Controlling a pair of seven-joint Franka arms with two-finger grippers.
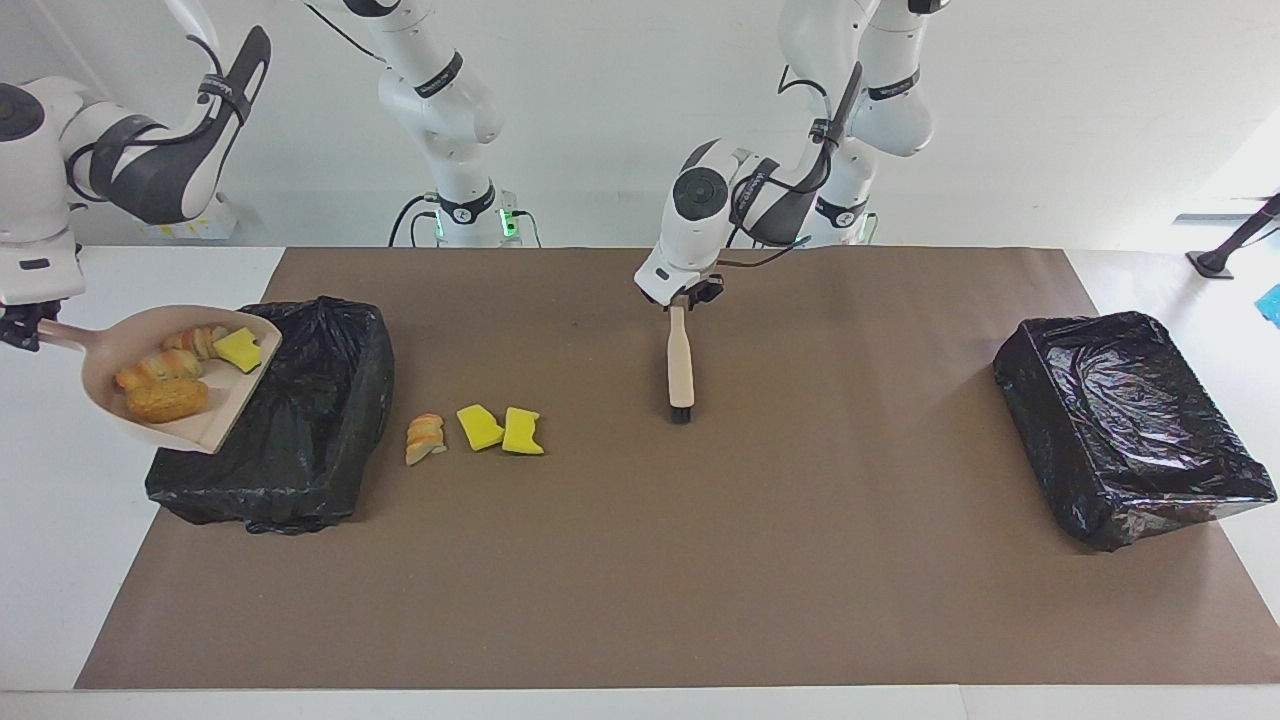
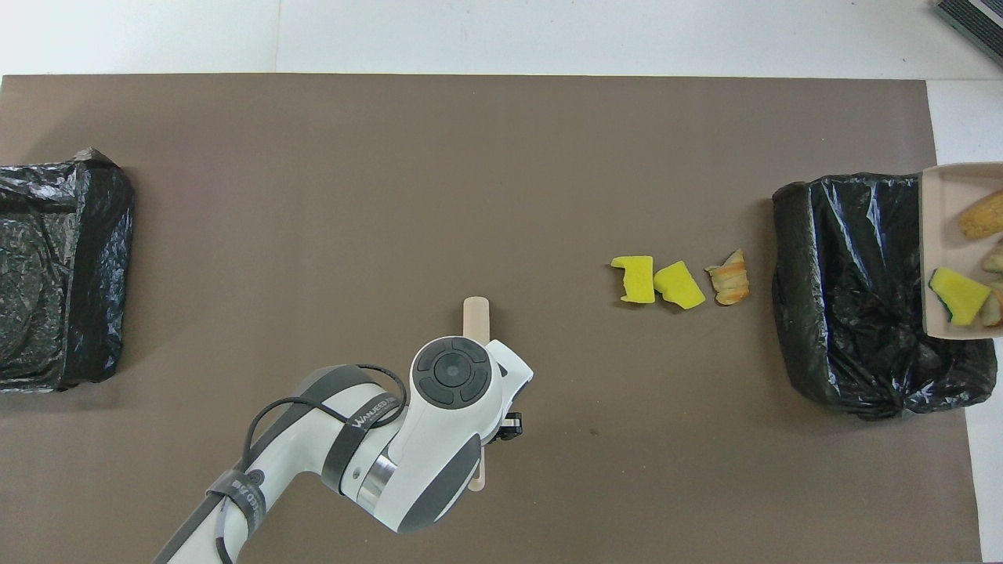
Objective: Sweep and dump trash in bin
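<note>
Nearest the robots, toward the middle of the table, the left gripper sits at the top of the brush, whose bristles rest on the brown mat. We cannot tell whether it grips the handle or has let go, but this arm is still moving.

At the table's edge on the right arm's end, the right gripper is clamped on the handle of the dustpan and hangs over the white margin. The pan is raised, with its open lip over the rim of the bin. Four pieces of trash ride in it: a yellow sponge chunk by the lip and three bread-like lumps deeper in.

Dumping looks like the step in hand. To do it well, we want the lip well over the bin's opening before we tip. Then we roll the wrist slowly so the pieces slide out lip-first rather than bounce off the slack black liner (it sags, so the true rim is hard to judge). We hold the grip firm throughout, since the load shifts as the pan tilts.

Farther out, beside the bin, a striped lump and two sponge chunks lie in a row on the mat, not yet swept. A second bin sits at the left arm's end.
</note>
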